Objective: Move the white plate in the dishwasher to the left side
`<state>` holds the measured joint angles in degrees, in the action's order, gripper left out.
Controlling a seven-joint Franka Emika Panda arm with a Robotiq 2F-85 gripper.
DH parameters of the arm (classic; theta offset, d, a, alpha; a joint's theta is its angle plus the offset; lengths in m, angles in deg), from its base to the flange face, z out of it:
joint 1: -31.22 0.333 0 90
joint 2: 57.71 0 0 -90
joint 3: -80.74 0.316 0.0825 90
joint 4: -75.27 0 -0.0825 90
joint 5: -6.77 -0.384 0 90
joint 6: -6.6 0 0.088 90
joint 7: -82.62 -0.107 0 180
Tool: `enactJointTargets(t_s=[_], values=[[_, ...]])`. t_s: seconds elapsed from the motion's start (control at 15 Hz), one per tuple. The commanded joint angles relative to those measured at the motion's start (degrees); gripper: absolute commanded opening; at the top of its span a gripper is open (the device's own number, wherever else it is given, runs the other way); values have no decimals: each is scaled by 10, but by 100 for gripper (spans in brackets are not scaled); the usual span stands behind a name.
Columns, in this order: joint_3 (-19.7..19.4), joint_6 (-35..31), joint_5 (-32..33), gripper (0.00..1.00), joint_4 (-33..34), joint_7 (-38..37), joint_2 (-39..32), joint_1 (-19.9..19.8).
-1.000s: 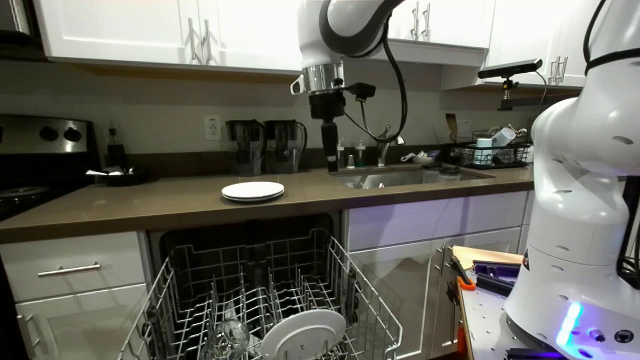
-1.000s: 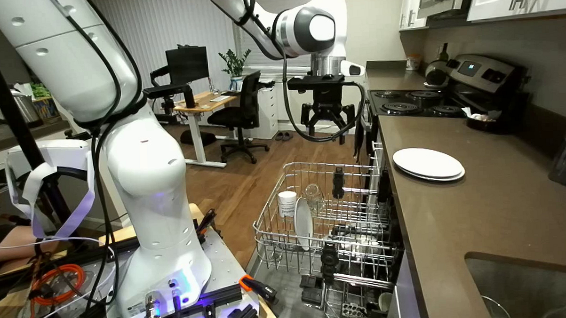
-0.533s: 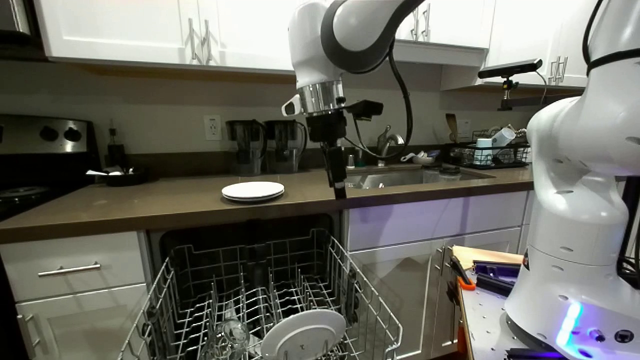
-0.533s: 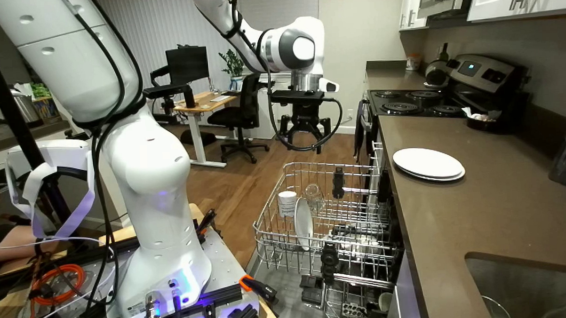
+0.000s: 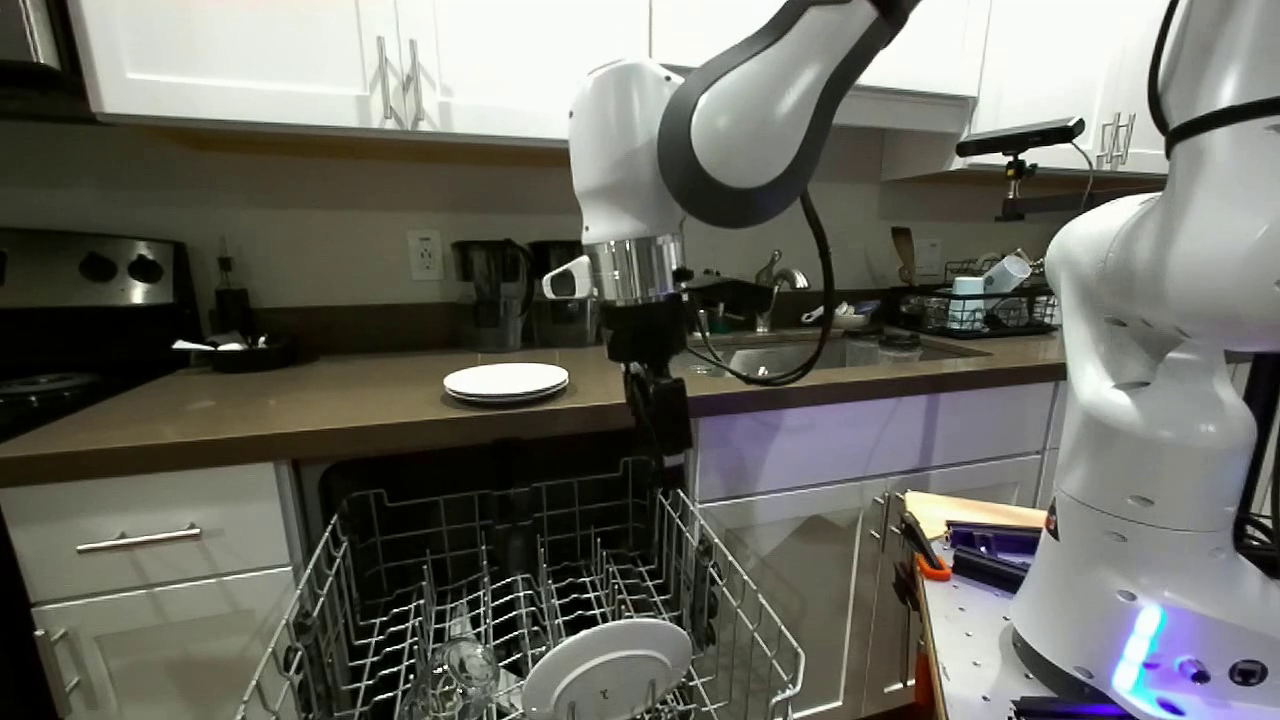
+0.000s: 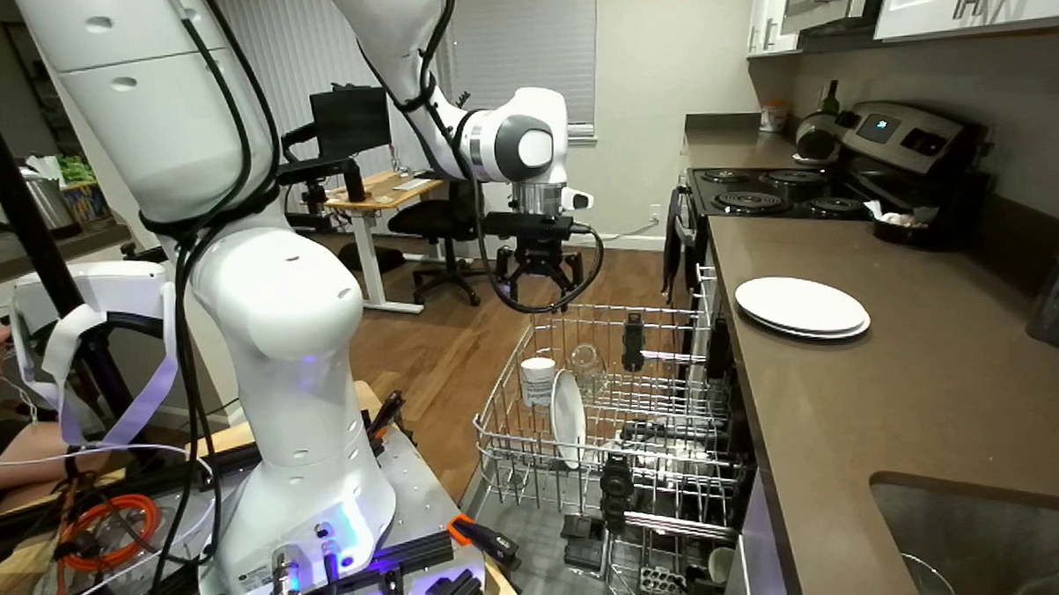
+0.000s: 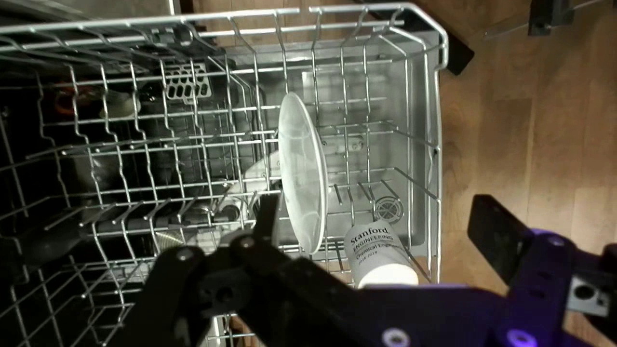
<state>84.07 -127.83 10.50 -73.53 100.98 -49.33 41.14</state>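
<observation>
The arm arches outward — its hand hangs pointing down, fingers spread wide apart.

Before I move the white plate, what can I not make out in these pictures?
Wrist view: part of the white cup, hidden behind the open gripper.
Wrist view: what lies under the dishwasher rack near the left edge, too dark to name.
In an exterior view: lower parts of white plate and clear glass, cut off by the bottom edge.
In an exterior view: the plate's mark, too small to read.
</observation>
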Motion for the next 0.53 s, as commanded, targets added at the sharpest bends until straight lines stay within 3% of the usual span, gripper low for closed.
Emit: enactJointTargets(t_s=[0.0,0.4,0.47], values=[[15,-89,-20,100,-4,8,-59,1],[21,-72,-11,100,-4,0,-52,-7],[21,-124,1,100,-17,-10,-57,-10]])
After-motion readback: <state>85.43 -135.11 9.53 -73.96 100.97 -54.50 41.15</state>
